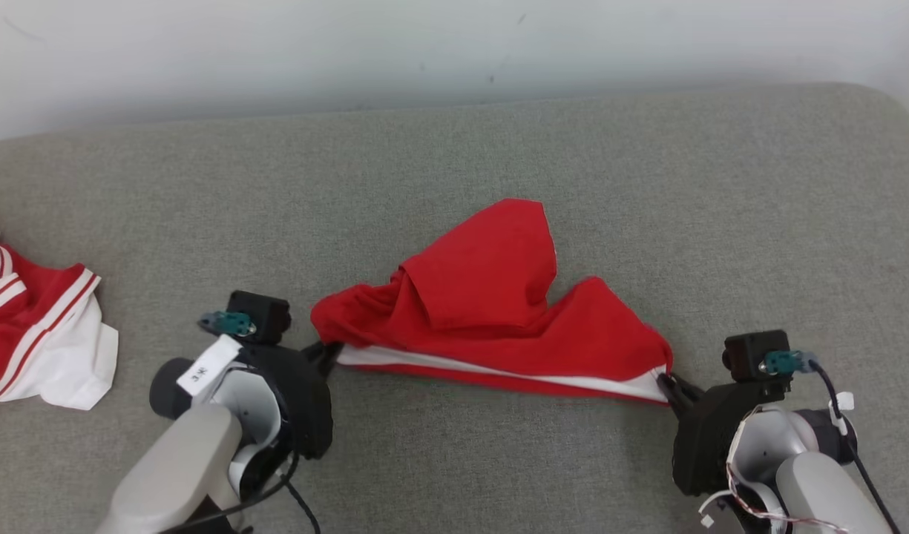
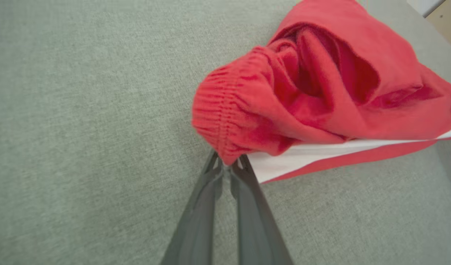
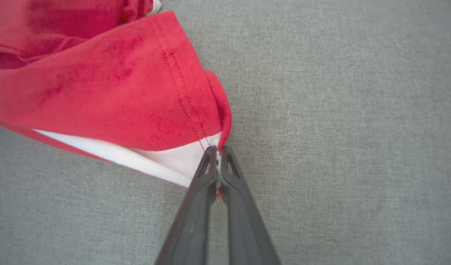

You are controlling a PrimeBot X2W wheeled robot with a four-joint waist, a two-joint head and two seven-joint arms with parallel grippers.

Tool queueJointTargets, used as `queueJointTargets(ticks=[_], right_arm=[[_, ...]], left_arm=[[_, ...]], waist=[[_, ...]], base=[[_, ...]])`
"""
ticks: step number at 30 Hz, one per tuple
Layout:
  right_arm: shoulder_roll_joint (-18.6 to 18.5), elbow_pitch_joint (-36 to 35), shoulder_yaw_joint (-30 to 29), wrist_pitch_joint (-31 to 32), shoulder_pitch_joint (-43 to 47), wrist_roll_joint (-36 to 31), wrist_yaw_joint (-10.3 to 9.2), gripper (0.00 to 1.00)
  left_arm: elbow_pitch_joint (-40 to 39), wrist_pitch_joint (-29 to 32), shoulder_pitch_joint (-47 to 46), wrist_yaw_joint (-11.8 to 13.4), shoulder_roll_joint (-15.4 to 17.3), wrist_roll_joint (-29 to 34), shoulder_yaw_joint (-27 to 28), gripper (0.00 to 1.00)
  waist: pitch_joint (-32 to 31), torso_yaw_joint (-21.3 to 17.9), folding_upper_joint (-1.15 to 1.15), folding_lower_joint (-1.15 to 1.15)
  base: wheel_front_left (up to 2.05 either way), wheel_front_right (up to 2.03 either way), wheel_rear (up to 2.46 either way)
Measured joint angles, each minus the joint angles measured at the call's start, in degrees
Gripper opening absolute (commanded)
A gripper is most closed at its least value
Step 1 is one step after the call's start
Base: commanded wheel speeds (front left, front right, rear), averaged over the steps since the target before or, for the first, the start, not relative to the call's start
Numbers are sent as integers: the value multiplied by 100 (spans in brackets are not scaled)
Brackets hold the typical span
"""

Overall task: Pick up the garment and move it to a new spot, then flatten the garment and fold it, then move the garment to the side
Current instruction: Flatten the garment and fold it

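Red garment [image 1: 491,311] — left gripper [image 2: 227,166] clamps its waistband end, right gripper [image 3: 218,151] its hem corner.

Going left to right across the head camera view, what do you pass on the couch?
First the red-and-white clothing, then the left gripper, the red garment, the right gripper.
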Motion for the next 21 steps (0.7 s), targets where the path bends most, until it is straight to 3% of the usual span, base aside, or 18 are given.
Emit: queueJointTargets(ticks=[10,15,21], right_arm=[[123,-337,-280,-376,-699,394,74,0],[114,-502,-387,-475,-606,453,101,0],[144,-708,-648,-527,23,630,-74,0]], left_arm=[[-229,-693,-569,116,-30,-85,470,0],[-431,-864,-582,101,-123,-30,335,0],[-594,-886,-225,96,-190,-26,118,0]], waist=[[-317,29,0,0],[-507,34,0,0],[-675,76,0,0]], base=[[0,0,0],[0,0,0],[0,0,0]])
